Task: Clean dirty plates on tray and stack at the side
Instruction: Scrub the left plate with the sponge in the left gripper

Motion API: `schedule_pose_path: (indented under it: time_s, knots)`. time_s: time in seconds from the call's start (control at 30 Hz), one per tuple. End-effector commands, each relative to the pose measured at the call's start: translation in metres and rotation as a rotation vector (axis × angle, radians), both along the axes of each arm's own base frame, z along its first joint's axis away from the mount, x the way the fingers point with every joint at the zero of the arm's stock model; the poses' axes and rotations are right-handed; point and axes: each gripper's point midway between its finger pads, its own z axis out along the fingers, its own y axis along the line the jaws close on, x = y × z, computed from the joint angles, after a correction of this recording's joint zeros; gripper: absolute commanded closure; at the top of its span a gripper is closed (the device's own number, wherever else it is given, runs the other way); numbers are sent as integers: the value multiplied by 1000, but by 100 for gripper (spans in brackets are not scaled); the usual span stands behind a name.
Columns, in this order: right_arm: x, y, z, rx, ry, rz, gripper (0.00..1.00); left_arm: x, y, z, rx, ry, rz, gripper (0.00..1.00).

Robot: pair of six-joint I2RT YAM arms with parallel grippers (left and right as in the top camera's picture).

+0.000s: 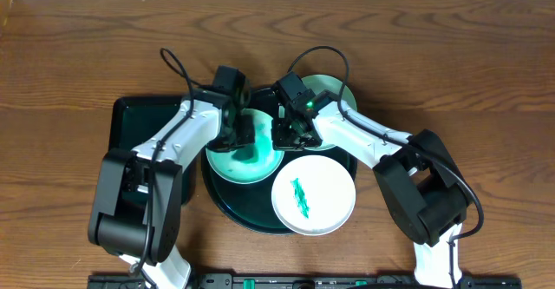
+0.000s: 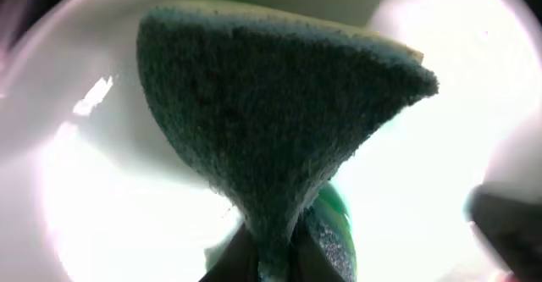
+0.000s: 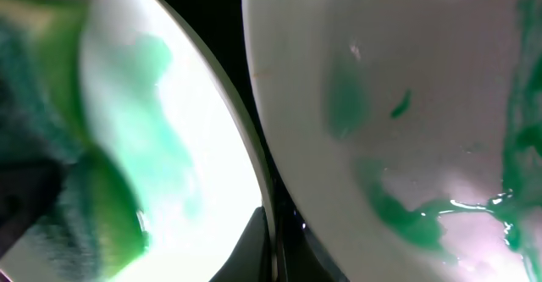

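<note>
Progress is judged early: none of the three small round white plates is stacked on the wooden surface (image 1: 87, 46); all lie on the large round dark tray (image 1: 224, 209). The left plate (image 1: 238, 166), filmed mint-green, is met by a dark green sponge (image 2: 271, 121) clenched in the left fingers (image 1: 236, 133). The right fingers (image 1: 289, 131) are clenched at its rim; a grasp cannot be confirmed. The front plate (image 1: 329, 180) bears a green scribble, and the rear plate (image 1: 336, 94) is smeared.
</note>
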Motion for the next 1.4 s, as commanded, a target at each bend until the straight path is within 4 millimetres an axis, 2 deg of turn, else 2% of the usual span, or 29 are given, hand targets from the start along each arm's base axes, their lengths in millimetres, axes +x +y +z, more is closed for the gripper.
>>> schedule_pose_path:
  time_s: [0.0, 0.1, 0.2, 0.3, 0.33, 0.43, 0.57, 0.6, 0.67, 0.83, 1.0, 1.17, 1.37]
  knots:
    - [-3, -1, -5, -3, 23, 12, 99, -29, 58, -17, 275, 108, 81, 93]
    - [-3, 0, -5, -3, 23, 12, 99, -40, 42, -18, 179, 162, 58, 93]
    - [-3, 0, -5, -3, 23, 12, 99, -50, -15, -9, -166, 206, -113, 93]
    - [-3, 0, -5, -2, 23, 12, 99, -55, -54, 10, -420, 192, -232, 93]
    - [-3, 0, -5, -2, 23, 12, 99, -54, -61, 14, -471, 182, -249, 93]
    - [-3, 0, -5, -2, 23, 12, 99, -42, -65, 15, -486, 122, -265, 93]
    - [-2, -1, -5, -2, 26, 3, 99, -7, -49, 2, -333, -22, -275, 93]
    - [-2, -1, -5, -2, 26, 3, 99, 4, -33, -5, -229, -53, -230, 93]
    - [-2, -1, -5, -2, 25, 4, 99, 15, -9, -12, -83, -75, -143, 93]
    - [0, -4, -6, -23, 10, -4, 99, 20, 52, -13, 255, -94, 16, 93]
    - [-3, -6, -13, -36, 30, -6, 99, 8, 79, 15, 399, -66, 99, 93]
    - [-4, -7, -15, -39, 42, -9, 99, 1, 84, 46, 402, -84, 107, 93]
    - [-5, -5, -15, -31, 43, 9, 99, -8, 101, 84, 368, -142, 177, 93]
